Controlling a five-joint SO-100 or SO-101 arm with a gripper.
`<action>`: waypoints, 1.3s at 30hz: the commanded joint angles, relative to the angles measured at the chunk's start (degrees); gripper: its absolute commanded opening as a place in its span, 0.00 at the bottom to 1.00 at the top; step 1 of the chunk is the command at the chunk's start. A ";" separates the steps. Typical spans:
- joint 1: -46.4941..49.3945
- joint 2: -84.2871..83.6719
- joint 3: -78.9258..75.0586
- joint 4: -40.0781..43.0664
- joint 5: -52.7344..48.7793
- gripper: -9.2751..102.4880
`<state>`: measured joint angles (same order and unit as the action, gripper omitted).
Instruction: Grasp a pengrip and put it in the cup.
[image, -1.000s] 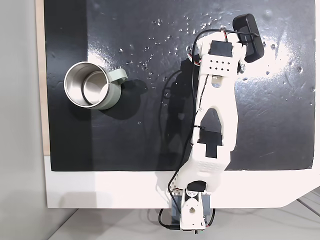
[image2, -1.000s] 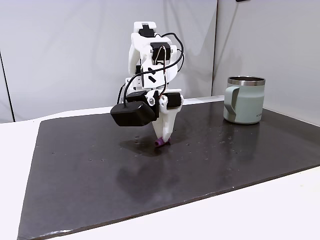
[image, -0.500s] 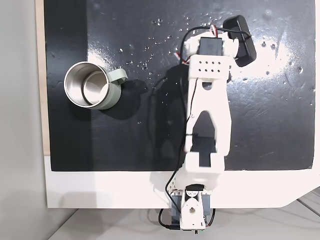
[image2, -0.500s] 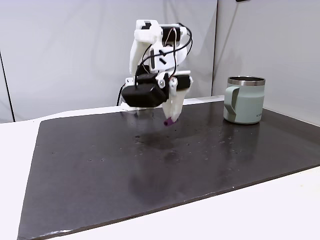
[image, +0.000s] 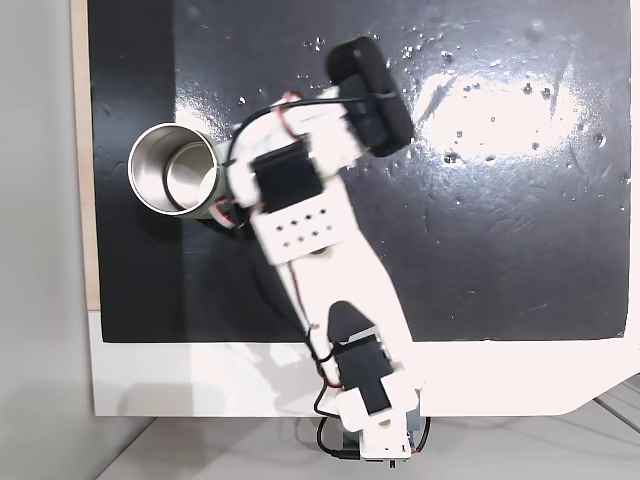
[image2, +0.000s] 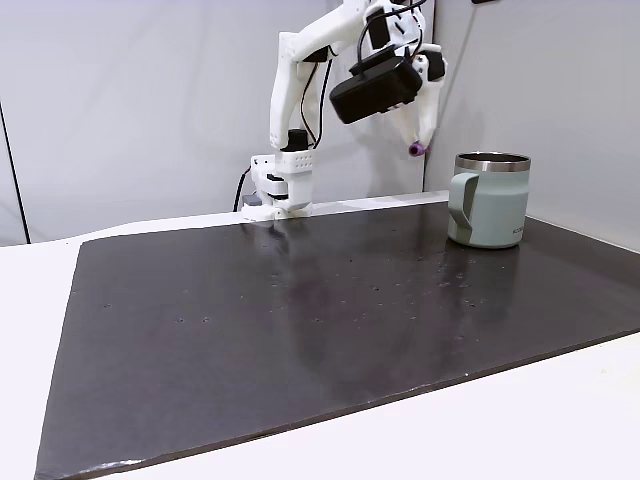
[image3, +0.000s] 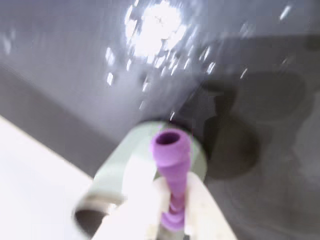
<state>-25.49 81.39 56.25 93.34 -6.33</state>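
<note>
1. The pengrip, a purple ribbed tube, is clamped between the two pale fingers of the tool; its long axis lies across the fingers, and its open end projects from between them. In the side fixed view it hangs high above the tabletop, roughly level.
2. The tool is closed on the pengrip and holds nothing else.
3. The cup, a grey-green mug with a shiny steel interior, stands upright near the left edge of the dark mat in the top-down fixed view.
4. Governing relation: in the side fixed view the pengrip sits above rim height and just left of the cup; the wrist view places the cup wall directly beyond the tube. Judged: a short further traverse towards the cup mouth is needed before release.
</note>
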 joint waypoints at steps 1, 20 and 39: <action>-5.63 2.64 -8.35 0.26 2.81 0.08; -16.17 -8.96 -26.72 -3.16 5.10 0.09; -17.58 -11.16 -28.21 -0.18 1.85 0.36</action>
<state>-42.80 68.73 31.55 92.72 -3.60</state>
